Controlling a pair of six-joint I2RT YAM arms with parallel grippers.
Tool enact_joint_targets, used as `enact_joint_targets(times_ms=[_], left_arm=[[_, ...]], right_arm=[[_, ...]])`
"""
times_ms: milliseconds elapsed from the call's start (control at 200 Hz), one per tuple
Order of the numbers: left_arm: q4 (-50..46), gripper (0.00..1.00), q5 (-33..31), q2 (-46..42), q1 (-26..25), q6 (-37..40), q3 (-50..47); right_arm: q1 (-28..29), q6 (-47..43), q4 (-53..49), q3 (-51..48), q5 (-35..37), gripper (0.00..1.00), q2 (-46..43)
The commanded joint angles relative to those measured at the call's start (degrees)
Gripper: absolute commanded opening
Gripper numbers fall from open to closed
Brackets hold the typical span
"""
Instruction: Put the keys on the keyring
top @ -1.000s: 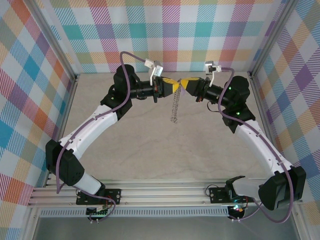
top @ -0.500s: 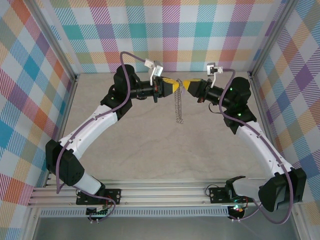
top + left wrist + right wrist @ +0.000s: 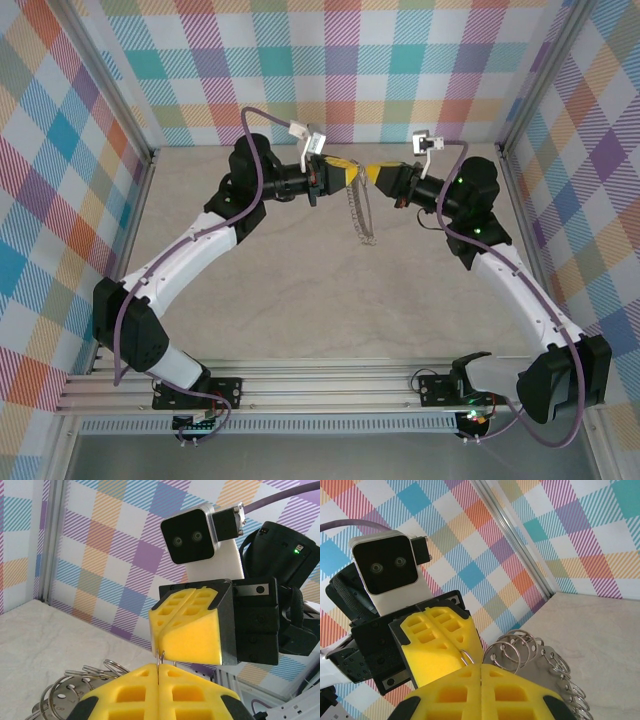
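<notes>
top external shows left gripper [image 3: 352, 170] and right gripper [image 3: 370, 171] clenched tip to tip on a thin wire loop [image 3: 160, 655], the keyring [image 3: 362, 218] hanging lengthwise below, slightly nearer the left.

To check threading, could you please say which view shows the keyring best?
Right wrist: the keyring fans out close, loops and tags distinct. Top external gives a thin dangling strand; left wrist, a few loops lower left.
</notes>
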Motion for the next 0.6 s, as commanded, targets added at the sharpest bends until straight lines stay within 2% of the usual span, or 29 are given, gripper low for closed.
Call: enact_joint_targets(times_ms=[0,300,370,435,595], left_arm=[[7.07,0.00,-0.96,-2.61,-0.60,-1.41,-0.06],[9.17,0.00,-3.24,-2.28,-0.60,-2.51,-0.46],[9.70,0.00,-3.86,-2.20,-0.60,-2.55,-0.56],[10.40,0.00,-4.18,-2.16,-0.58,-2.78,-0.65],[11.86,0.00,-4.25,-1.52,-0.59,-3.51,-0.48]], right_arm=[[-0.45,1.00,0.91,-0.85,-1.34,0.00,-0.25],[-0.52,1.19,0.36,0.33,-8.56,0.00,0.91],[-1.10,-0.47,-2.51,0.12,-7.41,0.28,-0.41],[-2.91,0.16,-2.30,-1.12,-6.16,0.42,-2.28],[-7.34,2.66,-1.79,-2.51,-4.97,0.49,-5.17]])
